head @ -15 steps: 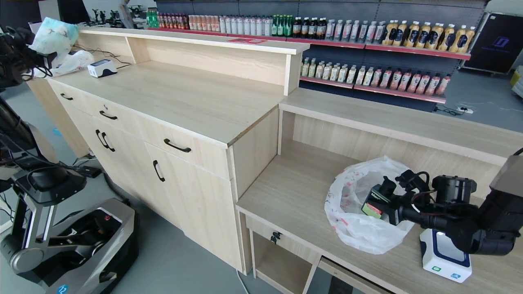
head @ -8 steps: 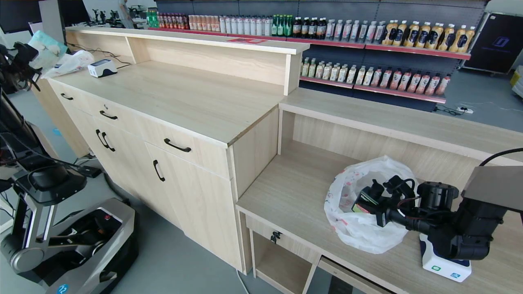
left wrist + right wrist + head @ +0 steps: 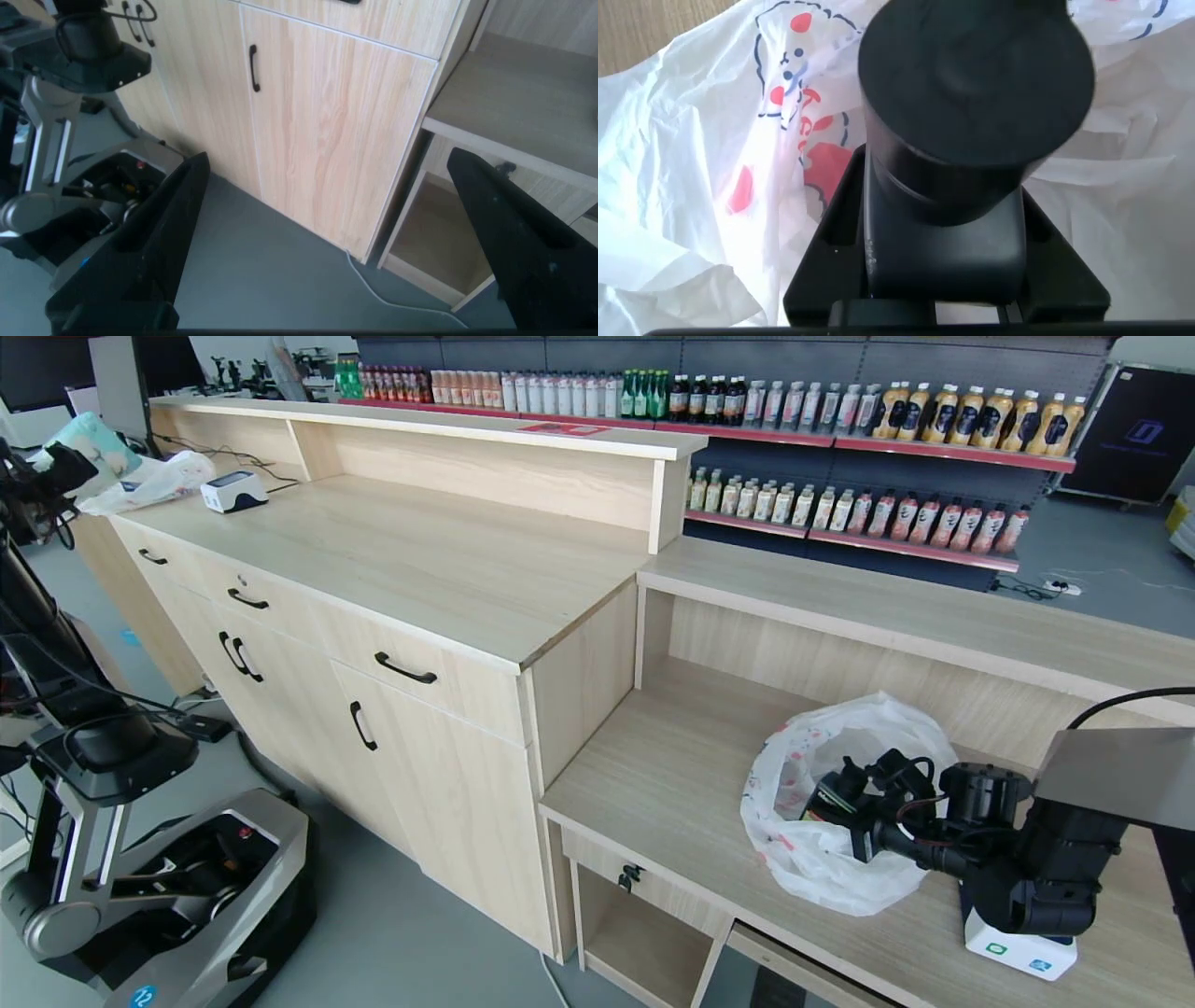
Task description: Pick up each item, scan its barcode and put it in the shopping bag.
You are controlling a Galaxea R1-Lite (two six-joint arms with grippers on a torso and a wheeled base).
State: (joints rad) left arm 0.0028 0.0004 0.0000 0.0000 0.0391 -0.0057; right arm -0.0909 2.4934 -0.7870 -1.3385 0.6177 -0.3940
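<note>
My right gripper [image 3: 834,800] is shut on a dark bottle [image 3: 823,795] with a black cap [image 3: 971,121]. It holds the bottle inside the mouth of the white shopping bag [image 3: 822,877], which lies on the low counter [image 3: 672,775]. The bag's printed plastic [image 3: 710,187] surrounds the bottle on all sides. A white and blue barcode scanner [image 3: 1018,947] stands just right of the bag, partly hidden by my right arm. My left gripper [image 3: 327,168] hangs open over the grey floor in front of the cabinet doors [image 3: 336,121], with nothing between its fingers.
A tall counter with drawers [image 3: 392,569] runs to the left, with a second scanner [image 3: 233,490] and another bag [image 3: 154,481] at its far end. Another robot [image 3: 112,859] stands on the floor at the left. Shelves of drinks [image 3: 840,420] line the back.
My right gripper has moved left and down with the bottle, deeper into the bag's mouth. At the far left, the other robot's arm has drawn back with its light pack.
</note>
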